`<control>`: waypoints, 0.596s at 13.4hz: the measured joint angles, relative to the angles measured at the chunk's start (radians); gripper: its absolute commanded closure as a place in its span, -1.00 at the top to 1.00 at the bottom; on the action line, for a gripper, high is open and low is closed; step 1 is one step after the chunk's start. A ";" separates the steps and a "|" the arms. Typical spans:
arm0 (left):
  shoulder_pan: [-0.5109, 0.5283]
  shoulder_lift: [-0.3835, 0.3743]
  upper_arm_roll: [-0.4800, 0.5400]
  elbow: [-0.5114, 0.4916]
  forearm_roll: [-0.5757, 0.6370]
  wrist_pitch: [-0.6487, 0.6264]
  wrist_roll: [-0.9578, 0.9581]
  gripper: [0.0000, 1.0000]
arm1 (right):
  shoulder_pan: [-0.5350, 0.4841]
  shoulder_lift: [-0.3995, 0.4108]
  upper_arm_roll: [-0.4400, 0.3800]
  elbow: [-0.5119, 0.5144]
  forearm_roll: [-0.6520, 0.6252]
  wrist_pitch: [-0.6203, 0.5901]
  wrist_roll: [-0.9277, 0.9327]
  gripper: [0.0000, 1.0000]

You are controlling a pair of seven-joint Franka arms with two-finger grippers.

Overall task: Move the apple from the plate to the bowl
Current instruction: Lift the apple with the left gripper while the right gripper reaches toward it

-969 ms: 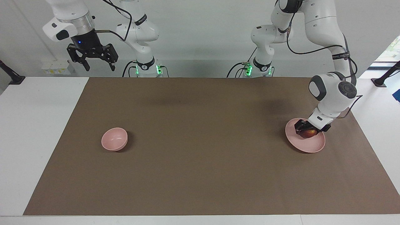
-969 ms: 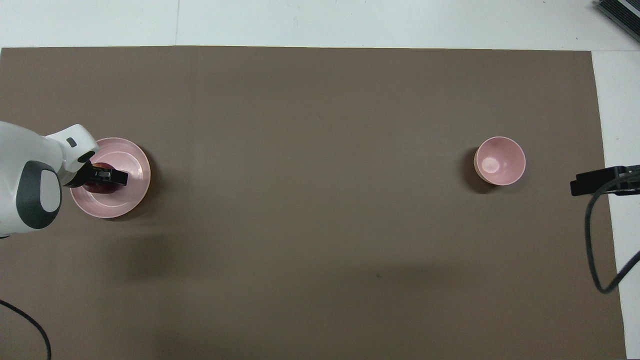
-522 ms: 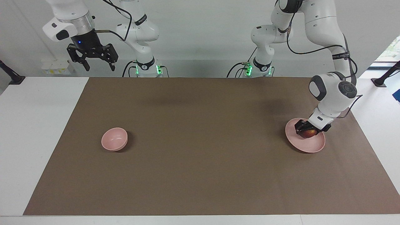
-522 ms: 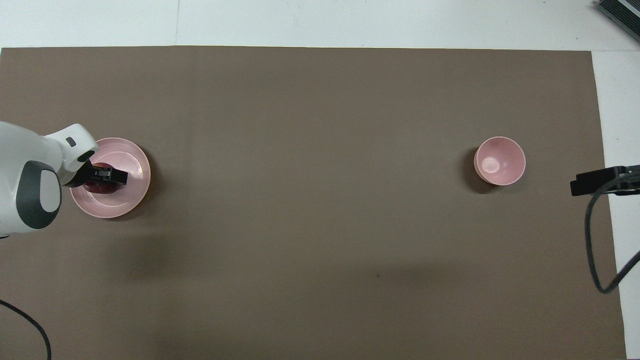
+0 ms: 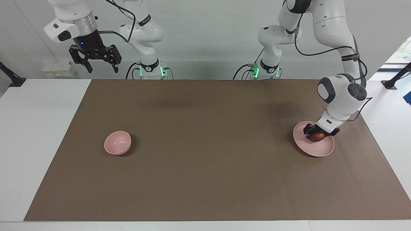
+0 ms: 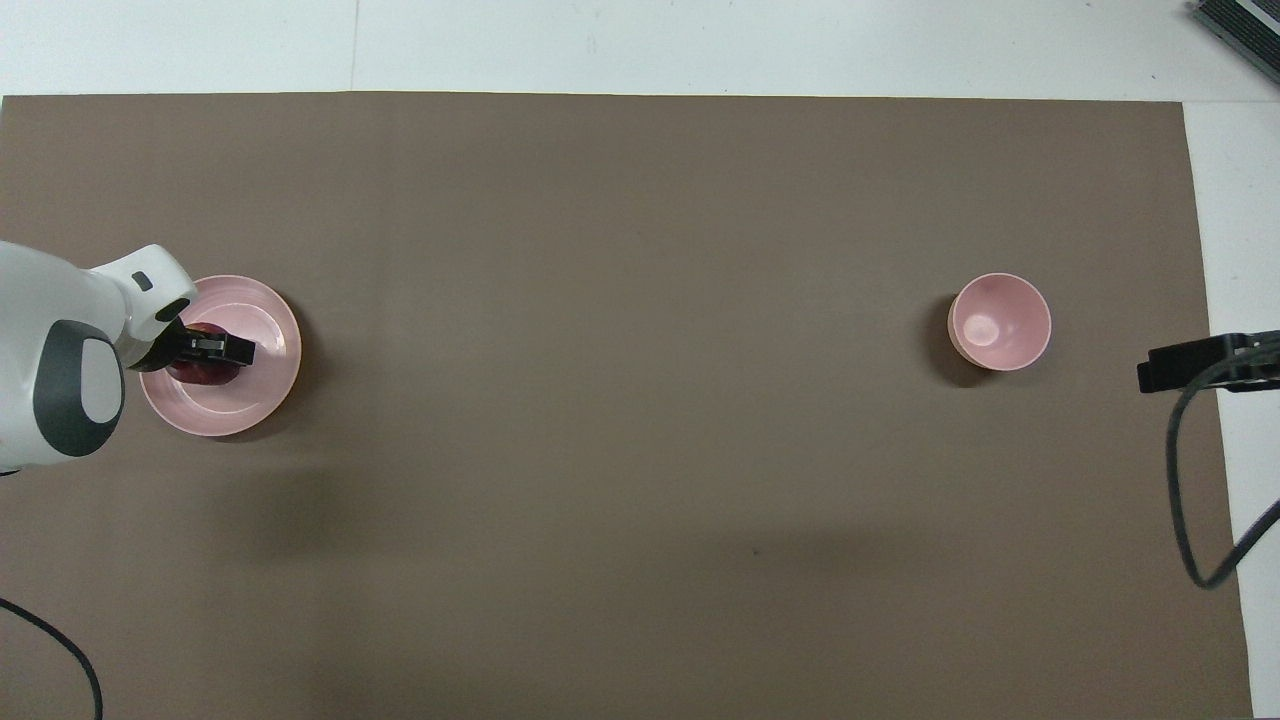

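The dark red apple (image 5: 318,138) sits in the wide pink plate (image 5: 316,149) toward the left arm's end of the table. My left gripper (image 5: 316,134) is down in the plate and closing on the apple; from overhead its black fingers (image 6: 222,349) cover most of the apple (image 6: 200,373) on the plate (image 6: 265,390). The small deep pink bowl (image 5: 117,142) stands empty toward the right arm's end, and also shows overhead (image 6: 999,321). My right gripper (image 5: 101,68) waits open, raised high above the bowl's end of the table.
A brown mat (image 5: 205,179) covers most of the white table (image 5: 38,134). The wide stretch of mat between plate and bowl holds nothing. A black cable (image 6: 1195,480) hangs from the right arm near the bowl's end of the table.
My left gripper and the apple have shifted very slightly within the plate. The right arm has barely moved.
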 measured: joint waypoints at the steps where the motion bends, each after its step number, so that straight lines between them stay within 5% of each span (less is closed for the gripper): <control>1: -0.006 -0.001 -0.001 0.009 0.000 0.000 -0.010 -1.00 | 0.001 0.000 0.002 0.000 0.000 0.000 0.000 1.00; 8: -0.073 -0.017 -0.007 0.168 -0.001 -0.272 -0.203 -1.00 | 0.003 0.000 0.002 -0.026 0.042 -0.001 0.000 1.00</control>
